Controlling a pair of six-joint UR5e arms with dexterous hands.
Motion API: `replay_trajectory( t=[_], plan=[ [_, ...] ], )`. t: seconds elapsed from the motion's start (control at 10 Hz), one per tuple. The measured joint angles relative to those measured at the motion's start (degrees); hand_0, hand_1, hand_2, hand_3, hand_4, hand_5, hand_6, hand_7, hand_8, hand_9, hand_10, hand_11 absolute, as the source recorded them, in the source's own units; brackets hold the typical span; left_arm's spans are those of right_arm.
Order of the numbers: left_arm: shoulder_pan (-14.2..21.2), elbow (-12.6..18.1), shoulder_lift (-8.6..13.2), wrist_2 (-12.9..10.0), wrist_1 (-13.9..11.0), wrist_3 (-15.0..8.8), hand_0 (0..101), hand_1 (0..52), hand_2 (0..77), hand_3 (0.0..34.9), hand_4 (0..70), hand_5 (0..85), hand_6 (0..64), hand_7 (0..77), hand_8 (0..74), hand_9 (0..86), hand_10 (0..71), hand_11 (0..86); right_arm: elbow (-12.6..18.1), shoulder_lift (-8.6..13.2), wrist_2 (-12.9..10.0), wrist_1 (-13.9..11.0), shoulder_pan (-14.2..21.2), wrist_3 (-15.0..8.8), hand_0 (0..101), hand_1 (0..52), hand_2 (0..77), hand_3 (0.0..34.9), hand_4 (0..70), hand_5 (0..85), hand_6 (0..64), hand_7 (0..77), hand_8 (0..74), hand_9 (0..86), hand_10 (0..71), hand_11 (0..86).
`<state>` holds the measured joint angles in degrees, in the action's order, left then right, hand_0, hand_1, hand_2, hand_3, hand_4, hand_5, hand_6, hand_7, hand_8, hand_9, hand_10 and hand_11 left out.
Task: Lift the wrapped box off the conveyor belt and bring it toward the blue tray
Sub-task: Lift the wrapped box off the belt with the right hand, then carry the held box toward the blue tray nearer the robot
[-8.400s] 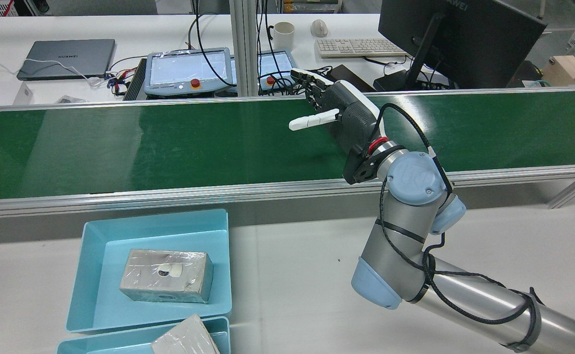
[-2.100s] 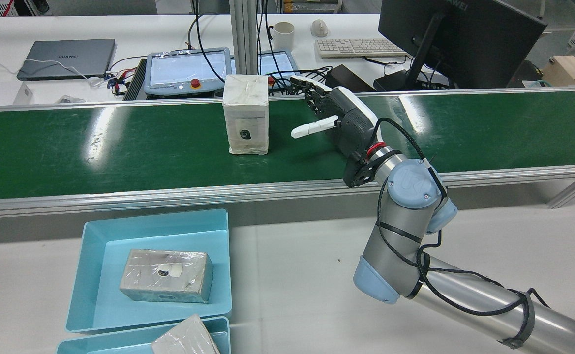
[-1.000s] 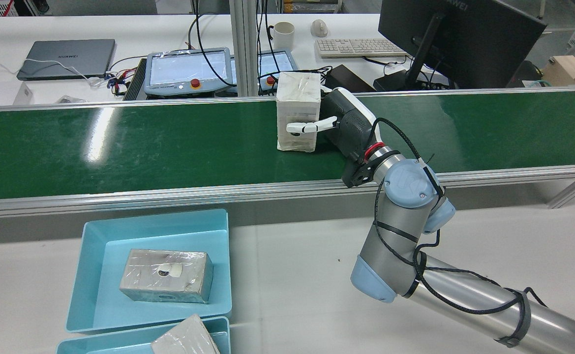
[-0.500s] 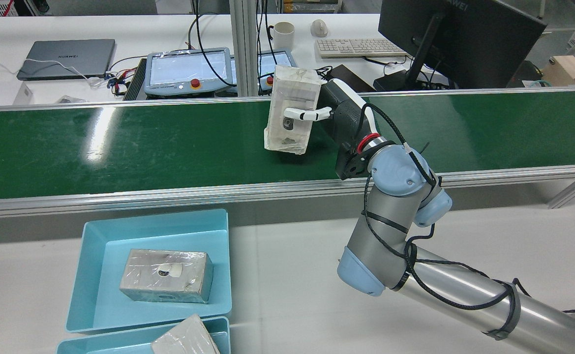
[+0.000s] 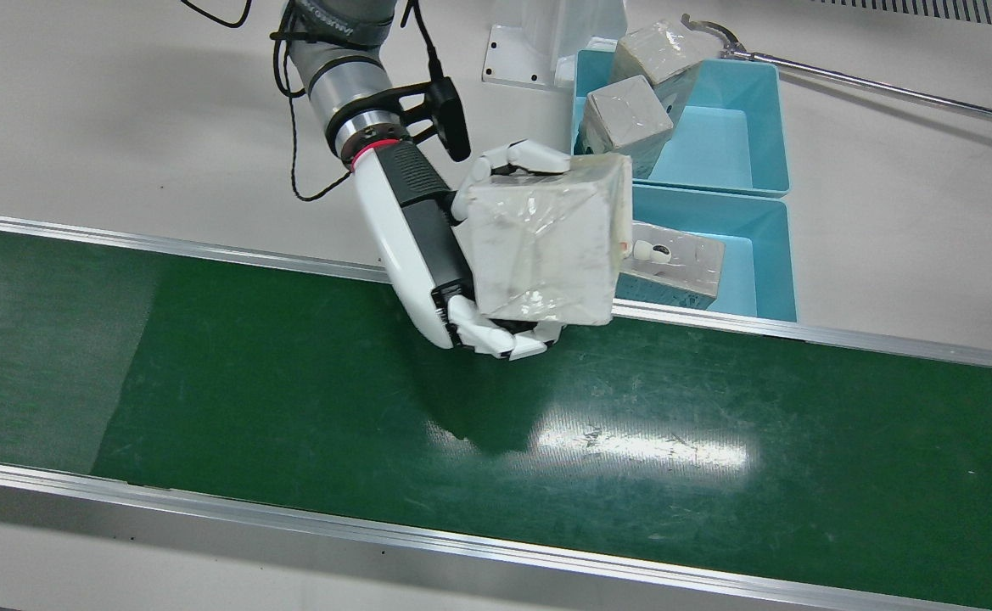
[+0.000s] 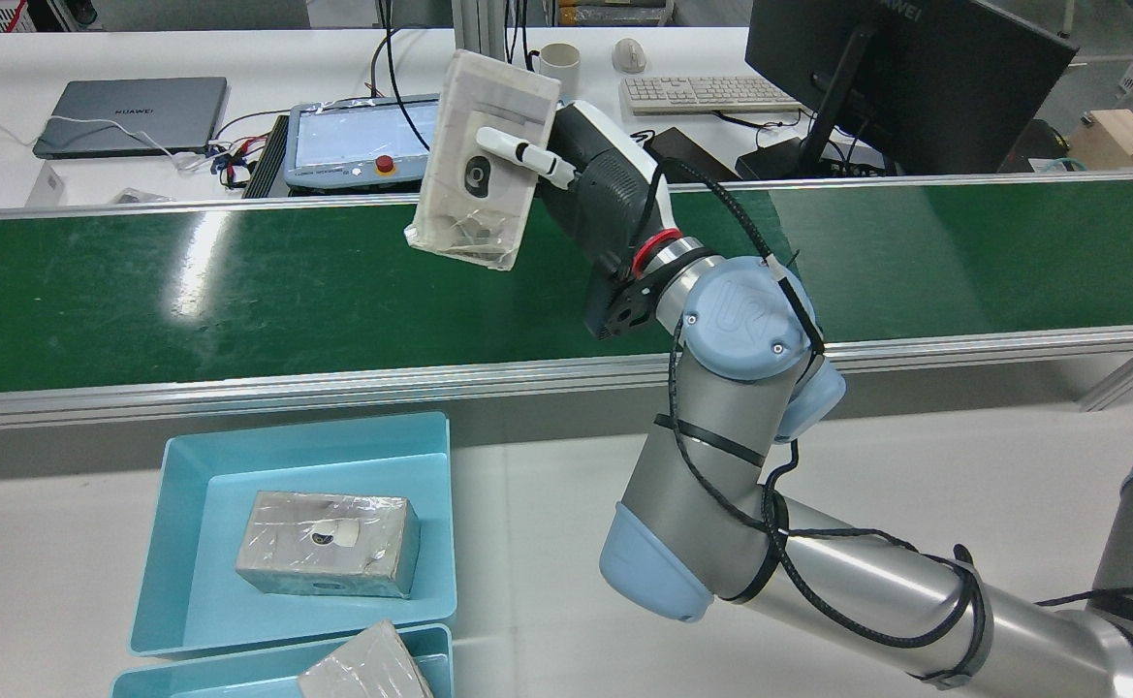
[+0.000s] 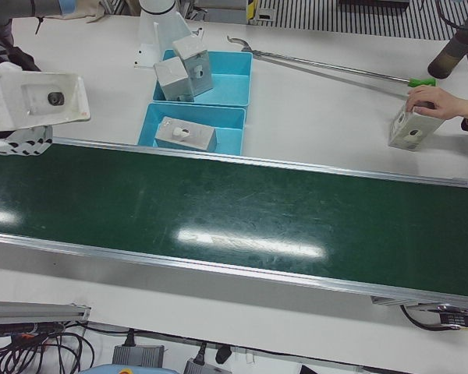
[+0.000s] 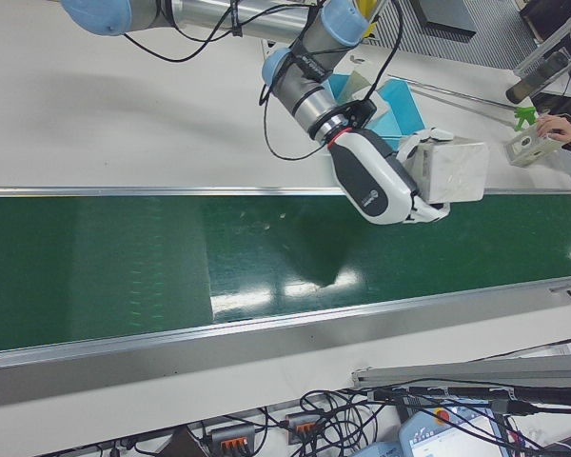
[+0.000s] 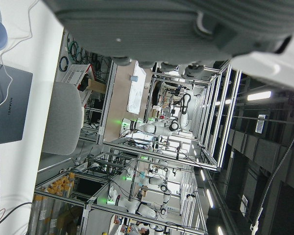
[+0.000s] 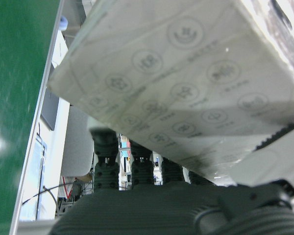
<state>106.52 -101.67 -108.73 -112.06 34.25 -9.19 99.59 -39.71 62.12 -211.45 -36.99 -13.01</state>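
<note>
Stretching across the station, the green conveyor belt (image 6: 236, 281) lies bare beneath the right hand (image 5: 428, 246), whose fingers (image 5: 496, 338) are wrapped around the wrapped box (image 5: 546, 250), holding it tilted, clear above the belt's near side. Beyond the belt's rail, the blue tray (image 6: 188, 591) holds another box. The left hand is open.

My right hand (image 7: 15, 140) is mostly cut off by the left-front view's edge, only fingertips showing under the wrapped box (image 7: 33, 101). In the front view that box hides my palm and part of the blue tray (image 5: 769, 280) behind it. My left hand (image 9: 186, 24) shows as a blurred grey mass.
</note>
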Motion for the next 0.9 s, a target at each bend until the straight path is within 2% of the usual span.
replay_trajectory(
  t=[0.1, 0.2, 0.3, 0.4, 0.5, 0.6, 0.7, 0.8, 0.9],
  plan=[
    [0.00, 0.00, 0.00, 0.00, 0.00, 0.00, 0, 0.0, 0.5, 0.0, 0.0, 1.1, 0.5, 0.5, 0.5, 0.5, 0.5, 0.5, 0.27, 1.99, -0.21, -0.85, 2.29, -1.13, 39, 0.5, 39.3, 8.2, 22.4, 50.2, 41.5, 45.8, 61.1, 66.0, 65.4, 64.4],
    [0.00, 0.00, 0.00, 0.00, 0.00, 0.00, 0, 0.0, 1.1, 0.0, 0.0, 1.1, 0.5, 0.5, 0.5, 0.5, 0.5, 0.5, 0.25, 3.40, -0.59, -1.51, 4.33, -1.91, 41, 0.5, 40.4, 7.3, 21.3, 57.3, 42.0, 48.5, 63.8, 69.8, 68.2, 74.2],
    [0.00, 0.00, 0.00, 0.00, 0.00, 0.00, 0, 0.0, 1.1, 0.0, 0.0, 1.1, 0.5, 0.5, 0.5, 0.5, 0.0, 0.5, -0.08, 4.23, -0.99, -1.87, 6.17, -2.35, 42, 0.0, 41.5, 7.2, 21.3, 58.9, 42.5, 55.6, 66.5, 69.8, 64.9, 69.8],
    [0.00, 0.00, 0.00, 0.00, 0.00, 0.00, 0, 0.0, 1.1, 0.0, 0.0, 1.1, 0.5, 0.5, 0.5, 0.5, 0.5, 0.5, -0.73, 4.58, -1.18, -1.89, 7.53, -2.53, 42, 0.0, 41.5, 7.2, 21.3, 58.9, 42.5, 55.6, 66.5, 69.8, 64.9, 69.8],
    [0.00, 0.00, 0.00, 0.00, 0.00, 0.00, 0, 0.0, 0.5, 0.0, 0.0, 1.1, 0.5, 0.5, 0.5, 0.5, 0.5, 0.5, -1.55, 4.80, -1.16, -1.64, 8.89, -2.57, 41, 0.0, 41.5, 7.0, 21.3, 59.5, 42.5, 58.9, 69.3, 69.8, 63.8, 69.8],
    [0.00, 0.00, 0.00, 0.00, 0.00, 0.00, 0, 0.0, 1.1, 0.0, 0.0, 1.1, 0.5, 0.5, 0.5, 0.5, 0.5, 0.5, -2.36, 4.97, -1.03, -0.86, 10.14, -2.55, 40, 0.0, 41.5, 5.3, 21.3, 60.0, 42.5, 62.2, 69.8, 69.8, 63.8, 69.8],
    [0.00, 0.00, 0.00, 0.00, 0.00, 0.00, 0, 0.0, 1.1, 0.0, 0.0, 1.1, 0.5, 0.5, 0.5, 0.5, 0.5, 0.5, -3.43, 5.10, -0.51, 0.89, 10.99, -2.48, 43, 0.0, 41.5, 3.1, 20.7, 60.0, 42.5, 63.3, 64.9, 74.2, 54.5, 69.8],
    [0.00, 0.00, 0.00, 0.00, 0.00, 0.00, 0, 0.0, 1.1, 0.0, 0.0, 1.1, 0.5, 0.5, 0.5, 0.5, 0.5, 0.5, -5.26, 5.60, 0.78, 3.44, 11.50, -2.30, 43, 0.0, 41.5, 0.0, 20.7, 60.5, 42.5, 63.3, 52.4, 64.9, 37.6, 55.1],
    [0.00, 0.00, 0.00, 0.00, 0.00, 0.00, 0, 0.0, 1.1, 0.0, 0.0, 1.1, 0.5, 0.5, 0.5, 0.5, 0.0, 0.5, -7.24, 6.73, 2.32, 5.42, 11.74, -1.93, 45, 0.0, 41.5, 0.0, 20.7, 60.5, 42.5, 63.3, 52.4, 64.9, 37.6, 55.1]
  ],
)
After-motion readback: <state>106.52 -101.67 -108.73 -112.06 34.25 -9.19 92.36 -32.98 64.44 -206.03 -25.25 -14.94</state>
